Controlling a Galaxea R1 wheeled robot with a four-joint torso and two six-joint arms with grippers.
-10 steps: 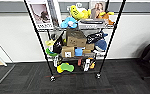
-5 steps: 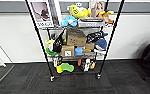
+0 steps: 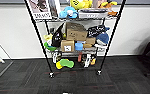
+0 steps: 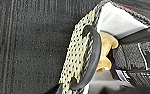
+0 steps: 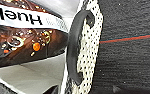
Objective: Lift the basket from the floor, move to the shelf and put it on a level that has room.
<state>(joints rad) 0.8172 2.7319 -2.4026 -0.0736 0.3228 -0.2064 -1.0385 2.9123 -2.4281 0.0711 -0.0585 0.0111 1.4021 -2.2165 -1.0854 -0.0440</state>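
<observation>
Your basket [image 4: 78, 62] shows close in both wrist views, above the floor [image 4: 28, 50]; whether either claw grips it, you cannot tell. The shelf [image 3: 76, 50] stands at twelve o'clock.

- Basket [image 4: 77, 60]: cream-and-black checkered weave, dark loop handle, white liner
- Floor [image 3: 121, 77]: charcoal carpet, faint stripes
- Shelf [image 3: 37, 32]: black posts; at its 6 o'clock, seemingly a green-and-yellow toy [image 3: 64, 63]

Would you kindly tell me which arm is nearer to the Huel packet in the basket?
Right. The right arm is at the loop handle beside the Huel packet. The left arm is at the basket's other handle, next to a tan object.
</observation>
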